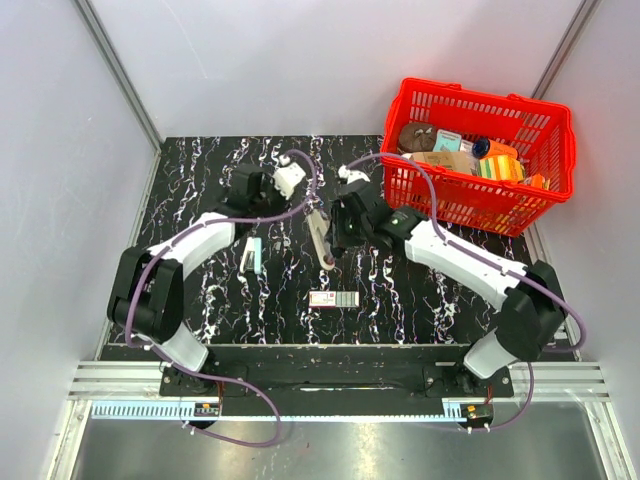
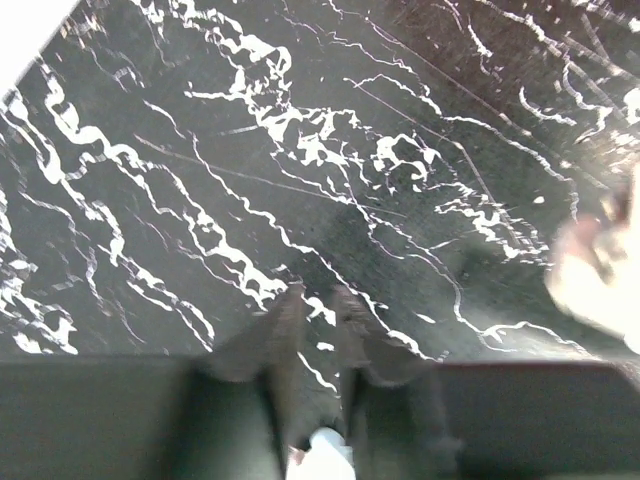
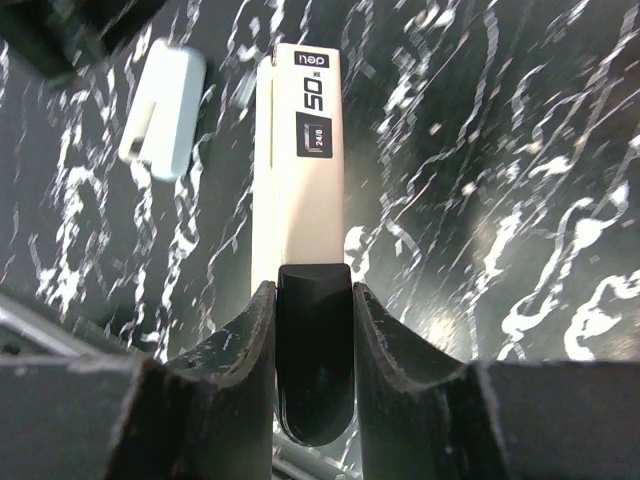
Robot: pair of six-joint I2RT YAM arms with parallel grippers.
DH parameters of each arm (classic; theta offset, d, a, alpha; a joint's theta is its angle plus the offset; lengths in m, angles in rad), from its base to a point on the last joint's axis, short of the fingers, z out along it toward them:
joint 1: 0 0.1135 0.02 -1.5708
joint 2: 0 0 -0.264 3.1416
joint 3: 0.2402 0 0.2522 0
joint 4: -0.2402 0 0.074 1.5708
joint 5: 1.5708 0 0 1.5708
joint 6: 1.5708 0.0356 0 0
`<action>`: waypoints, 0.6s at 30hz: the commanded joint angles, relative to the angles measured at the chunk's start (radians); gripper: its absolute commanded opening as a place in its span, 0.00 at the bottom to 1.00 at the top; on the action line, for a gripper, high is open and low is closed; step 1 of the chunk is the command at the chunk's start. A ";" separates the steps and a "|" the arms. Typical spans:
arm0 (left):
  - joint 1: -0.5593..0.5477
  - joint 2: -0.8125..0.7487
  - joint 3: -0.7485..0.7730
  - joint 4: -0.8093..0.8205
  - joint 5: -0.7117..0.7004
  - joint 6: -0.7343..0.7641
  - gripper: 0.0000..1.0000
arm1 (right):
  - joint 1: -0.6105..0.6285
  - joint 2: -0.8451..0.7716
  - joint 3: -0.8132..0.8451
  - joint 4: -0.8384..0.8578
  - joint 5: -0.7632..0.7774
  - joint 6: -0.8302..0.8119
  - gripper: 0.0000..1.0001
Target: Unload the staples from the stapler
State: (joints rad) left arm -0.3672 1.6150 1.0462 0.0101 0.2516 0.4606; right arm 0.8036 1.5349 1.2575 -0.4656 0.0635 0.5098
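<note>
The cream stapler [image 1: 321,240] lies near the middle of the black marbled table. In the right wrist view its long cream body [image 3: 310,150] points away from me, with a "50" label on top. My right gripper [image 3: 313,300] is shut on the stapler's black rear end [image 3: 313,350], one finger on each side; in the top view it [image 1: 335,238] is at the stapler's right. My left gripper [image 2: 318,295] hovers over bare table to the left of the stapler, fingers almost together with only a thin slit. A blurred cream shape [image 2: 600,280] at its right edge is likely the stapler.
A small pale box-like piece [image 1: 252,256] lies left of the stapler and shows in the right wrist view [image 3: 165,110]. A flat strip [image 1: 333,299] lies nearer the front edge. A red basket [image 1: 545,205] with several items stands at the back right.
</note>
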 commanded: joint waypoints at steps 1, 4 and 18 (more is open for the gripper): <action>0.106 -0.043 0.124 -0.166 0.125 -0.163 0.37 | -0.053 0.077 0.129 -0.010 0.169 -0.094 0.00; 0.186 -0.030 0.175 -0.284 0.210 -0.206 0.48 | -0.076 0.187 0.184 -0.039 0.269 -0.145 0.00; 0.217 -0.027 0.152 -0.469 0.197 -0.089 0.49 | -0.101 0.570 0.437 -0.057 0.409 -0.195 0.00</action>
State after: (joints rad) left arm -0.1486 1.6051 1.1973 -0.4358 0.4351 0.3416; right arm 0.7105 2.0880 1.6089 -0.5571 0.4053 0.3344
